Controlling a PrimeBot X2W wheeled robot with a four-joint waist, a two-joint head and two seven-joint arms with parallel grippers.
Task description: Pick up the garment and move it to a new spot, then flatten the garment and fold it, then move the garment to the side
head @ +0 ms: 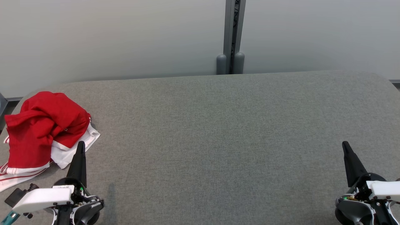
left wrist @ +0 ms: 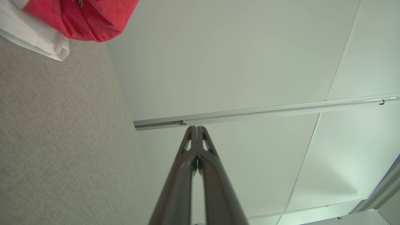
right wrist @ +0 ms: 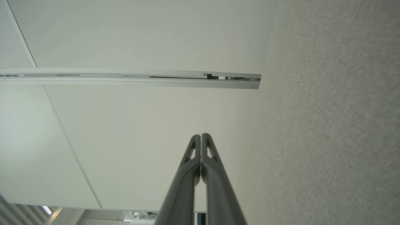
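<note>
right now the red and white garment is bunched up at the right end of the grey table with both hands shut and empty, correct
Wrong end: the head view shows the garment bunched up at the left end of the grey table, by the left hand. That hand and the right hand are both shut and empty.

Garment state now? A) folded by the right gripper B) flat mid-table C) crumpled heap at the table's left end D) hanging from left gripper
C: the red-and-white garment lies bunched at the left end of the table, while the left gripper is shut on nothing.
</note>
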